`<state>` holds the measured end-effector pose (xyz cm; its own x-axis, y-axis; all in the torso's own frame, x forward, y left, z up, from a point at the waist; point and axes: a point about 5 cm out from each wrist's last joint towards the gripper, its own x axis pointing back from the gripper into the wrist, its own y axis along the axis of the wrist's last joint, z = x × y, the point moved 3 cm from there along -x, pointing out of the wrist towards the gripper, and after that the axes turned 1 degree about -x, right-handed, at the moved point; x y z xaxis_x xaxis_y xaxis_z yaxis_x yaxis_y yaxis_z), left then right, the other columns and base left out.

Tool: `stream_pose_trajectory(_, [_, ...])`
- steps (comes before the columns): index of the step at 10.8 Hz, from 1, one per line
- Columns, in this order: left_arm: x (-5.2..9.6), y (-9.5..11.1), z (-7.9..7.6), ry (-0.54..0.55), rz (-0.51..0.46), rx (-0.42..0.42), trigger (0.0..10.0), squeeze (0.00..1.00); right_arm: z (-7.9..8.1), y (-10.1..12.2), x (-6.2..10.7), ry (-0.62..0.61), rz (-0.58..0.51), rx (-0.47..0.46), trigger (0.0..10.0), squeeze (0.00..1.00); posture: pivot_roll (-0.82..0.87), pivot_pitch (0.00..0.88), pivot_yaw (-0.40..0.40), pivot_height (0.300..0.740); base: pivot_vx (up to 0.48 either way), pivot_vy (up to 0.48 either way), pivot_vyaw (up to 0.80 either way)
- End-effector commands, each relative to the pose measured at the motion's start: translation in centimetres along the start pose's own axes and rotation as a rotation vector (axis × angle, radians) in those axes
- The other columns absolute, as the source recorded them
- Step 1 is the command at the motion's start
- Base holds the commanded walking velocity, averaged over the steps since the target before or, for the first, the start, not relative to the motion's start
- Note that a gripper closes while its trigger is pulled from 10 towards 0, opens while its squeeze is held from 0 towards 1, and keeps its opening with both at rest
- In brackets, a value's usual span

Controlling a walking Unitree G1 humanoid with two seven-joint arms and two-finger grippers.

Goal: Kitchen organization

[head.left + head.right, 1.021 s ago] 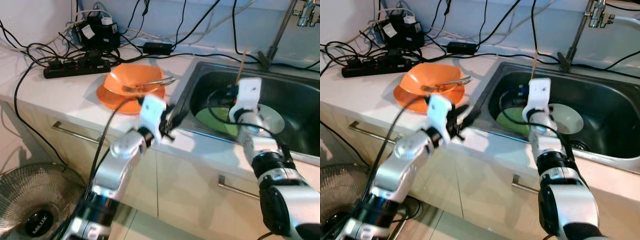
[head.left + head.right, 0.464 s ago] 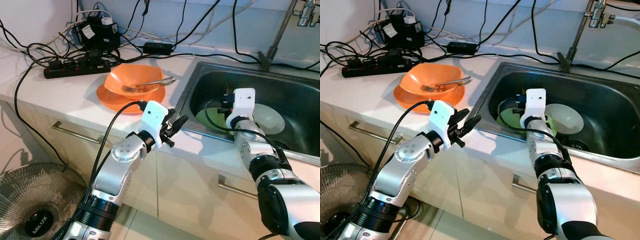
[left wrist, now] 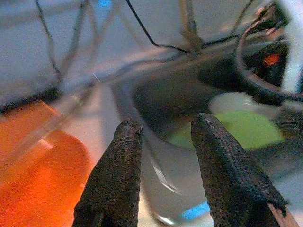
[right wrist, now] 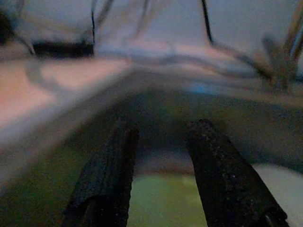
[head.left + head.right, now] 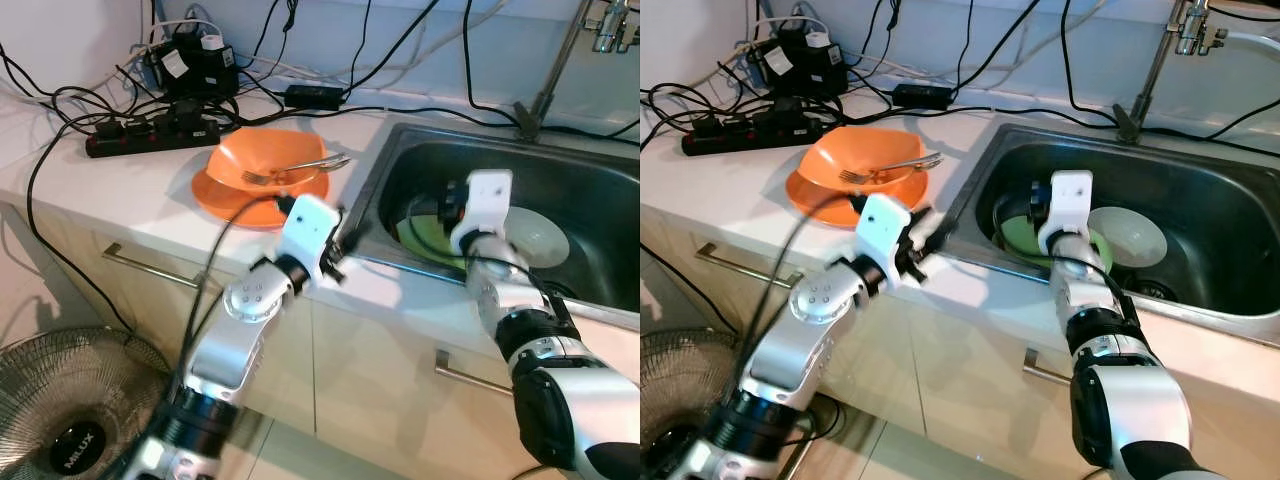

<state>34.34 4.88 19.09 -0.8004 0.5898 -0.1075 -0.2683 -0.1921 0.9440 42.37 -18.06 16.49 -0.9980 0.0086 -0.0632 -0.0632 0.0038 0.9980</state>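
I have the right gripper (image 4: 158, 189) down in the sink (image 5: 1200, 215), fingers spread and empty, over the green plate (image 5: 1025, 238) at centre frame. It looks rigid and probably wet and slippery, so I'd pinch its rim. A white bowl (image 5: 1130, 235) sits beside it. The left gripper (image 3: 163, 165), fingers spread, hovers at the counter (image 5: 120, 195) edge. The orange bowl (image 5: 262, 165), upper left, holds a fork (image 5: 300, 168).

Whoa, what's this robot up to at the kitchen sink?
It stands at the counter, both arms reaching out. Its right gripper hangs open inside the sink, above a green plate and white bowl. Its left gripper, also open and empty, hovers at the sink's edge, beside orange dishes holding a fork.
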Motion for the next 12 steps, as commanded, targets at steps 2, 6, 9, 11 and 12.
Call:
stream_pose_trajectory(2, [-0.8,3.1,1.8,0.092,-0.088,-0.244,10.0,0.0,0.5,4.0,-0.5,0.019,-0.174,-0.055,10.0,0.0,0.17,0.004,0.026,0.74,0.0,0.0,0.0])
stream_pose_trajectory(6, [-2.4,3.0,3.1,0.076,-0.038,-0.494,10.0,0.0,1.4,3.9,1.0,0.056,-0.213,-0.072,10.0,0.0,0.15,0.019,0.033,0.74,0.0,0.0,0.0])
stream_pose_trajectory(9, [-4.0,1.7,3.7,0.06,0.015,-0.552,10.0,1.0,1.7,3.4,1.7,0.058,-0.191,-0.086,10.0,0.0,0.14,0.022,0.04,0.74,0.0,0.0,0.0])
stream_pose_trajectory(11, [-5.0,1.1,4.0,0.03,0.048,-0.593,10.0,0.0,2.0,3.5,1.7,0.06,-0.187,-0.091,10.0,0.0,0.14,0.021,0.042,0.74,0.0,0.0,0.0])
stream_pose_trajectory(12, [-5.5,0.8,4.2,0.024,0.071,-0.619,10.0,0.0,2.2,3.6,1.8,0.063,-0.184,-0.095,10.0,0.0,0.14,0.021,0.043,0.74,0.0,0.0,0.0])
